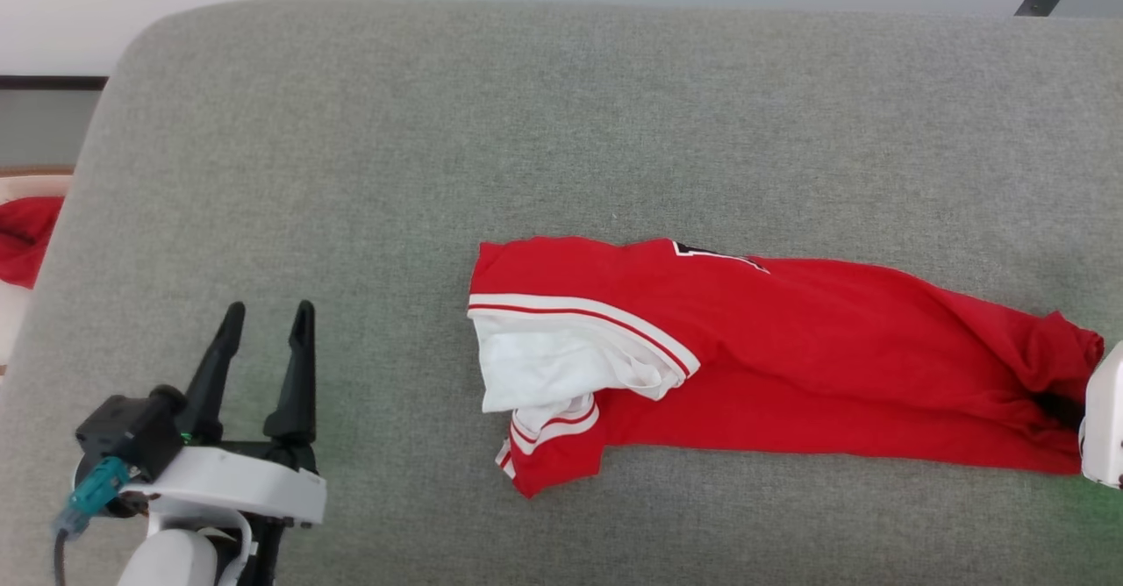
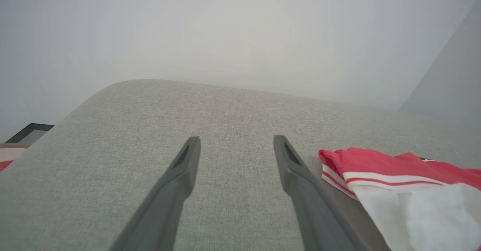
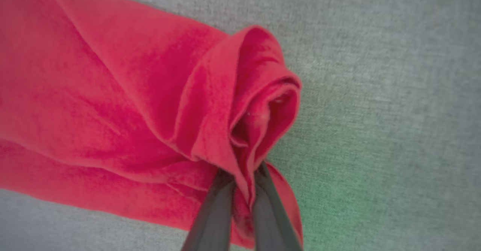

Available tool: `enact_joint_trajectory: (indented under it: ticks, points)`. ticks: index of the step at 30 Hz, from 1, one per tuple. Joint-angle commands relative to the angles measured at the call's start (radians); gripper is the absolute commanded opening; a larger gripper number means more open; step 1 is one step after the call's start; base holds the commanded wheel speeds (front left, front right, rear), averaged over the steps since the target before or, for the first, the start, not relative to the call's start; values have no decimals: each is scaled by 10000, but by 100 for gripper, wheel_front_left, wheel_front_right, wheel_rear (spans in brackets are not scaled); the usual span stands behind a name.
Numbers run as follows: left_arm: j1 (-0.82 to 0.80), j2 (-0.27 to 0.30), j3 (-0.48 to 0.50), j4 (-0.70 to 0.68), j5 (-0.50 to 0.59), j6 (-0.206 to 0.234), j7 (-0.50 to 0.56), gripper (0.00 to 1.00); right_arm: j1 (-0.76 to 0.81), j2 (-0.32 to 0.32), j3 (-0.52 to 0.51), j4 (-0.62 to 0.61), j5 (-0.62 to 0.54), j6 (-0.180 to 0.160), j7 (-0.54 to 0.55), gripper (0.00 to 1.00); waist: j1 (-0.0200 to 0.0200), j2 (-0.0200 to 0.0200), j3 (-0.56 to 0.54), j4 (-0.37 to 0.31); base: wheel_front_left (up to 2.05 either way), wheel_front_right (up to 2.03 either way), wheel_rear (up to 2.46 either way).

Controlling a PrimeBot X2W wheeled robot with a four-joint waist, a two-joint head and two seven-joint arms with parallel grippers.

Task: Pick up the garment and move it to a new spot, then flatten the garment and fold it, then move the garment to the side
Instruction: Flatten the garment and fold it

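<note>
The garment (image 1: 790,358), a red jersey with a white sleeve and red-and-white striped trim, lies stretched lengthwise across the grey cushion (image 1: 526,130). A corner of its black number peeks out at the top fold. My right gripper (image 3: 242,176) is shut on the bunched red hem (image 3: 255,104) at the garment's right end; in the head view the white wrist (image 1: 1105,419) sits at the right edge. My left gripper (image 1: 263,327) stands open at the lower left, well clear of the sleeve end (image 2: 394,191), nothing between its fingers (image 2: 188,168).
A plain red fabric piece (image 1: 26,235) lies off the cushion at the far left edge. The cushion's rounded left corner and back edge meet a pale wall. Bare grey cushion lies behind and to the left of the garment.
</note>
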Motion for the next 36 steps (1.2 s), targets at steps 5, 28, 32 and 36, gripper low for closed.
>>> enact_joint_trajectory:
  ticks: [5, 28, 32, 36]
  points:
    - [120, -34, 324, 72, 253, -152, 9, 100, -58, -90, -100, 378, 101, -24, -376, 0, 0, 0, 33, -112, 0, 0, 0]
    - [-195, 150, 540, -217, 126, -280, 7, 100, -1190, -1436, -3894, 1580, -852, -18, -2914, 0, 0, 0, 891, -933, 0, 0, 0]
    - [-196, 44, 384, -107, 95, -282, 7, 100, -864, -1293, -3225, 842, -494, -17, -2663, 0, 0, 0, 701, -922, 0, 0, 0]
    - [-74, -77, 387, -54, 41, -281, 7, 100, -428, -1130, -2196, -623, -9, -17, -2187, 0, 0, 0, 496, -887, 0, 0, 0]
